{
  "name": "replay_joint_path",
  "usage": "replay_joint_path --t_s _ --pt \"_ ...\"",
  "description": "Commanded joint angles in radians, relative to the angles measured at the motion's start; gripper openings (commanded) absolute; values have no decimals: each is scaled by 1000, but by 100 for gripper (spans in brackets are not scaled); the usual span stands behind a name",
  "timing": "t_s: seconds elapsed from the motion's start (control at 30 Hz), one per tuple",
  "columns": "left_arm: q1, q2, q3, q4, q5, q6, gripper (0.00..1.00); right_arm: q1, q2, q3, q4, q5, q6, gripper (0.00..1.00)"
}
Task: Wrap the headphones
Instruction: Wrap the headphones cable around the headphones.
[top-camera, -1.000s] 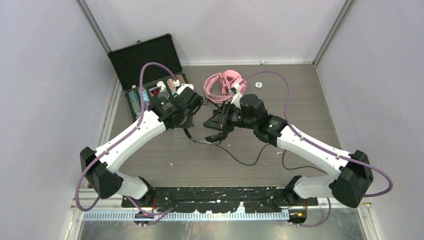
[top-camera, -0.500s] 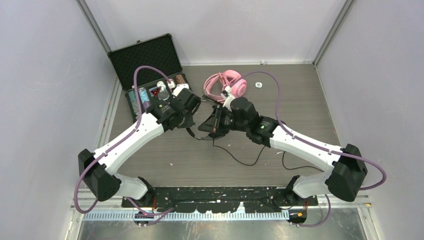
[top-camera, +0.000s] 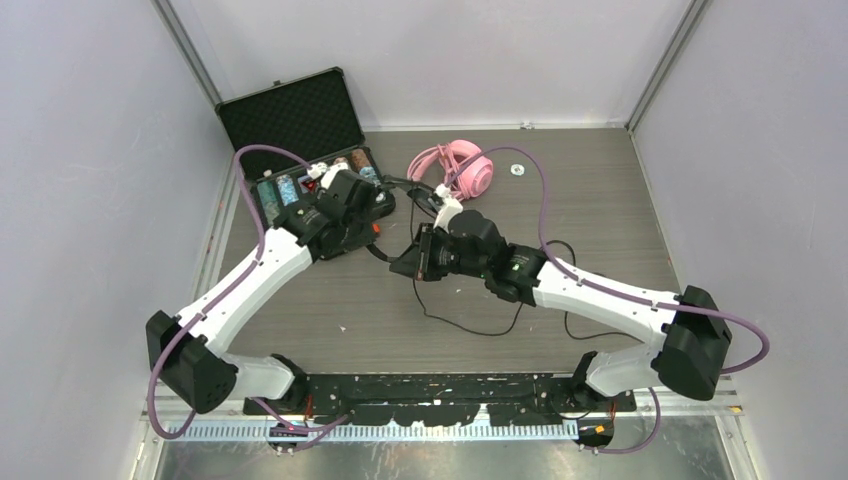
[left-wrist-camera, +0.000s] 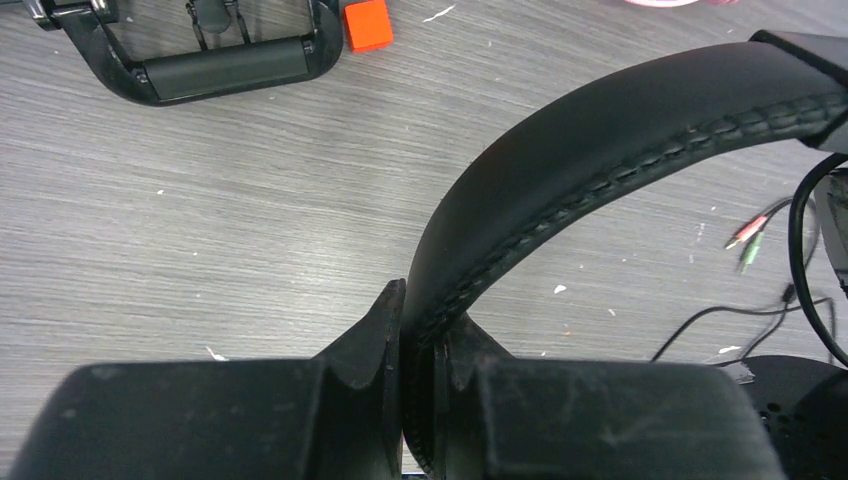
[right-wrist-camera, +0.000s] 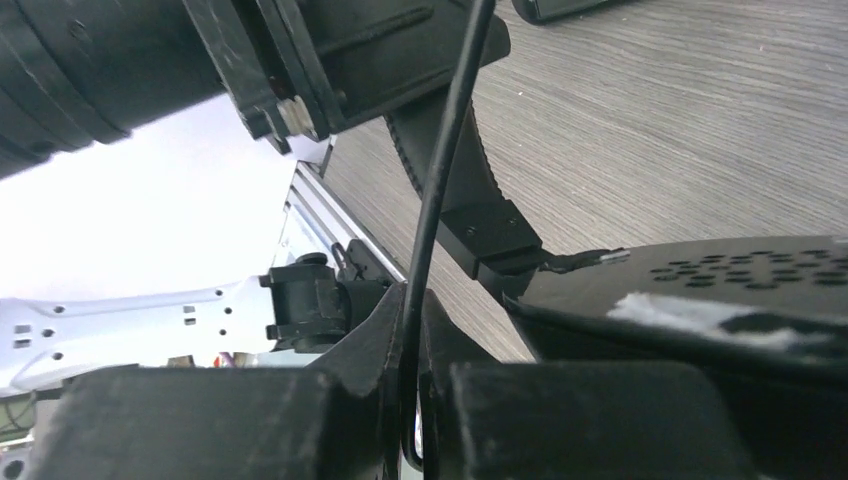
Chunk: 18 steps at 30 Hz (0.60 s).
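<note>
The table (top-camera: 620, 200) is boxed in by plain walls (top-camera: 100, 200) on the left, back and right. An open case (top-camera: 290, 115) fills the far left corner, its lid raised toward the back. The pink headphones (top-camera: 462, 165) lie near the back edge at the middle, with a small ring (top-camera: 517, 169) on the wood just to their right. The right half of the table and the strip in front of the arms are bare wood, apart from slack loops of the black cable (top-camera: 480, 325) trailing toward the right arm's base.

Both arms reach in diagonally from the near corners, and their wrists meet near the middle of the table, just in front of the case and the pink headphones.

The left gripper (left-wrist-camera: 418, 325) is clamped tight on the headband of the black headphones (left-wrist-camera: 620, 140), which arches up and to the right over the wood. In the left wrist view, the case's handle (left-wrist-camera: 220, 65) and an orange block (left-wrist-camera: 365, 25) sit beyond it.

The right gripper (right-wrist-camera: 410, 335) points left toward the other arm. Its fingers are pinched on the thin black cable, which runs straight up from between them. An ear cup (right-wrist-camera: 720, 290) sits just beside the fingers, on the right of that view.
</note>
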Motion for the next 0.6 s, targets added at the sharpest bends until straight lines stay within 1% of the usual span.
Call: replay_joint_path --t_s 0.0,0.13,0.37,0.57 --pt "13 -62 1 120 17 -70 0 29 -23 -38 111 66 -88 11" --pt "24 -84 -6 133 25 -97 0 39 -19 -82 174 71 -141 10" --pt "28 -116 -9 150 27 -128 0 66 -40 -199 388 77 -233 11" --pt "35 -123 -23 162 24 -137 0 103 -60 -216 420 127 -298 12"
